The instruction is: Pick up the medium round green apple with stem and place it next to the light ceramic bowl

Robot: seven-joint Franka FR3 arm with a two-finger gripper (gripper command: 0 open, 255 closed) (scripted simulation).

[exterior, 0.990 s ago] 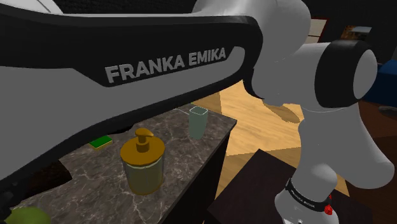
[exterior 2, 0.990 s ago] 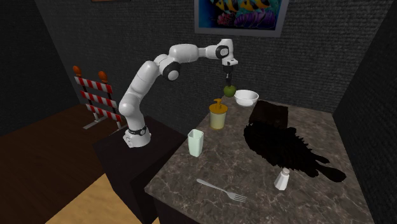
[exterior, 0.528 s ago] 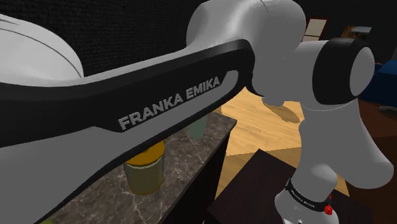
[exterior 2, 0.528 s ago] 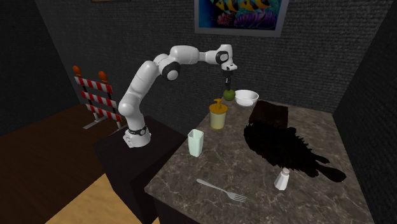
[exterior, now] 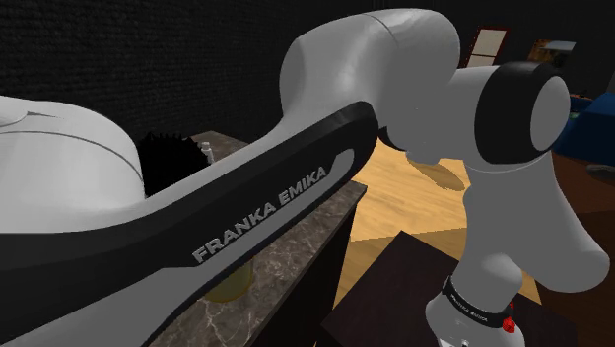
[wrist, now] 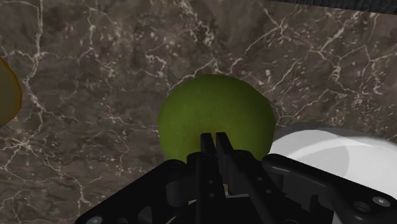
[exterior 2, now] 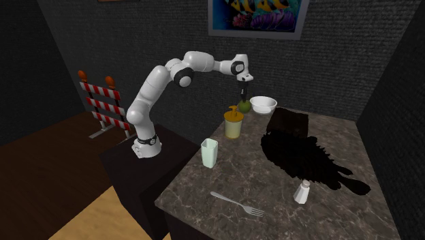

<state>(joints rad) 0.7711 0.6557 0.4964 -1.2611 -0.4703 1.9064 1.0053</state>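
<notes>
Apple (wrist: 215, 118) pinched at top by gripper (wrist: 215, 145), just beside white bowl (wrist: 321, 139), near back edge of counter (wrist: 95, 76).

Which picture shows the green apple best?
The wrist view: the green apple looks big beneath the fingers, beside the white bowl. The second exterior view shows it as a tiny green dot by the bowl. The arm blocks the shoulder view.
</notes>
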